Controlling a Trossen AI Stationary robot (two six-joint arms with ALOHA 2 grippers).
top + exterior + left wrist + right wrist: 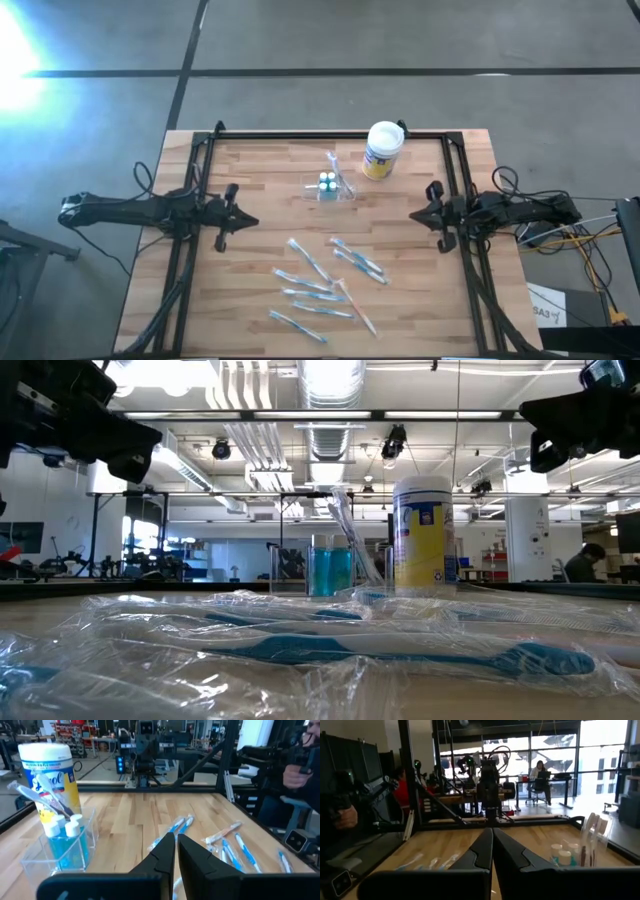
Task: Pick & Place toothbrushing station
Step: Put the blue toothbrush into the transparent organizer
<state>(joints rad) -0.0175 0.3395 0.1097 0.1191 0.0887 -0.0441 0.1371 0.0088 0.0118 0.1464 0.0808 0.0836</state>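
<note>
The toothbrushing station (330,186) is a small clear plastic holder standing on its base on the wooden table, at the centre, toward the back. In it are small blue bottles with white caps and a wrapped toothbrush leaning upward (62,845) (330,565) (575,852). My left gripper (250,222) hovers at the table's left side, level and shut on nothing (176,840). My right gripper (413,214) hovers at the right side, level, shut and empty (492,832). Both point toward the table's middle, well short of the holder.
A white-lidded, yellow-labelled canister (383,150) stands just right of the holder, toward the far edge. Several wrapped toothbrushes (320,285) lie scattered across the table's near half. Black frame rails (205,150) run along the table's left, right and far edges. A person's hand (342,817) shows beyond the table.
</note>
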